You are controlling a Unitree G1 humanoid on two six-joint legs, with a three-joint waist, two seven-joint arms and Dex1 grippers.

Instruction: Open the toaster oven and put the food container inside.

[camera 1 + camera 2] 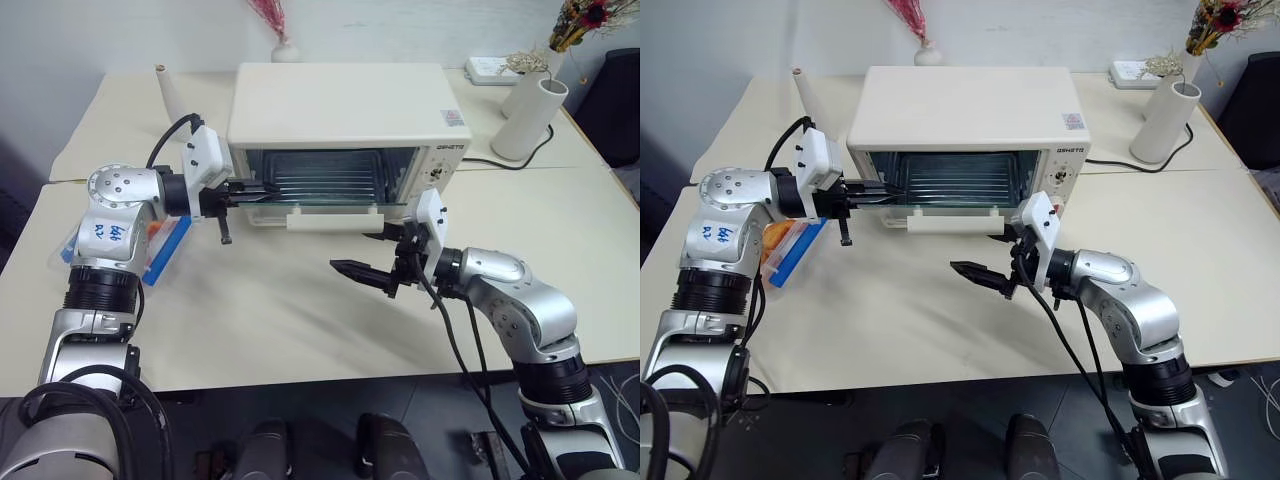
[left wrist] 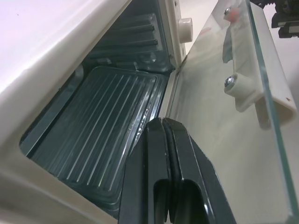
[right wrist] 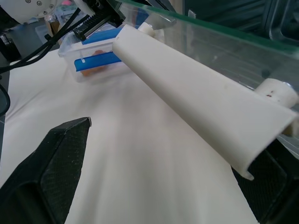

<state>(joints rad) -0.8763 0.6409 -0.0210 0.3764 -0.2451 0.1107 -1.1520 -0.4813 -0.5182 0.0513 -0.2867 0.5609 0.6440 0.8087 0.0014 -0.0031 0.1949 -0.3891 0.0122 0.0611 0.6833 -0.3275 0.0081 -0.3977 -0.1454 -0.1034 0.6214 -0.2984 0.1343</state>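
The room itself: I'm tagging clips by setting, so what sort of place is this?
Probably a lab or office staged as a kitchen counter: a toaster oven stands on plain pushed-together tables, with vases of dried flowers and a power strip against a bare wall.

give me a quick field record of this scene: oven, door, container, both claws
toaster oven: on table, back centre
glass door: open, tilted part-way down
inside: dark ribbed tray
food container: on table, left of oven, beside left arm, not held
left claw: shut, empty, at door's left edge by the oven mouth
right claw: open, empty, by white bar handle
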